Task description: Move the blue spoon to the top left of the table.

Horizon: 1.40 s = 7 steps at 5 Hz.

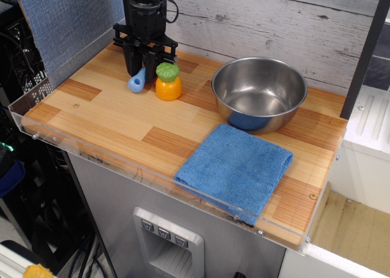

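Observation:
The blue spoon [136,81] is between the fingers of my black gripper [141,68], its light-blue handle end with the hole showing below the fingers; its grey bowl is hidden between them. The gripper is around the spoon and stands upright over the back left part of the wood-plank table [109,116], just left of an orange toy. The handle tip is at or just above the table top; I cannot tell whether it touches.
An orange toy with a green top [168,81] stands right beside the gripper. A large steel bowl [259,92] sits at the back right. A square blue cloth [236,168] lies at the front right. A clear acrylic rim [91,153] edges the table.

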Motion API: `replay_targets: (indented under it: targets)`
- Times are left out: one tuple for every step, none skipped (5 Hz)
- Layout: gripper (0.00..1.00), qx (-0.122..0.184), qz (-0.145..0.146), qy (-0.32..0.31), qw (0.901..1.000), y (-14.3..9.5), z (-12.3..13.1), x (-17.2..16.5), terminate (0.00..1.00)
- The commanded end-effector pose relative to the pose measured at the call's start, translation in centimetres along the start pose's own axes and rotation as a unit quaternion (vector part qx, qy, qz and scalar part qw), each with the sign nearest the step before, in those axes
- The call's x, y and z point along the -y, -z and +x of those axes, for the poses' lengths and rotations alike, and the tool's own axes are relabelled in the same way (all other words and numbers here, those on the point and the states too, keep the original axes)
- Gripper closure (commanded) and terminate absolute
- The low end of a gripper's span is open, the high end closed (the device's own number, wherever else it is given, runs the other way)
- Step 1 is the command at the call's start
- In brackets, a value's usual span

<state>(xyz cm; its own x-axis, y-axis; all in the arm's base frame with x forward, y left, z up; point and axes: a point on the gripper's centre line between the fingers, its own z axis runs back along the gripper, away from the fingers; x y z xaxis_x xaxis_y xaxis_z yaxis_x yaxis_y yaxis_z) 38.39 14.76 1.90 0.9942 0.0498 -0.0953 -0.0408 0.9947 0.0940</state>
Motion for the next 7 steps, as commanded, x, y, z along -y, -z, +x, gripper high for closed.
replay_targets:
  targets:
    - [0.0, 0.051, 0.024, -0.006, 0.9984, -5.0, -1.5, -0.3, 0.0]
    - [0.0, 0.084, 0.042, -0.007, 0.9955, -7.6, -2.7, -0.2, 0.0]
    - [0.0, 0.118, 0.064, -0.012, 0.9908, -10.6, -4.0, 0.0, 0.0]
    - [0.0, 0.142, 0.04, -0.048, 0.9879, -12.5, -5.7, 1.3, 0.0]
    - [0.0, 0.164, -0.018, -0.074, 0.9835, -13.4, -6.7, 3.9, 0.0]
    - [0.0, 0.175, -0.085, -0.065, 0.9788, -13.4, -6.3, 6.5, 0.0]
    - [0.0, 0.174, -0.088, -0.038, 0.9801, -13.8, -6.0, 8.0, 0.0]
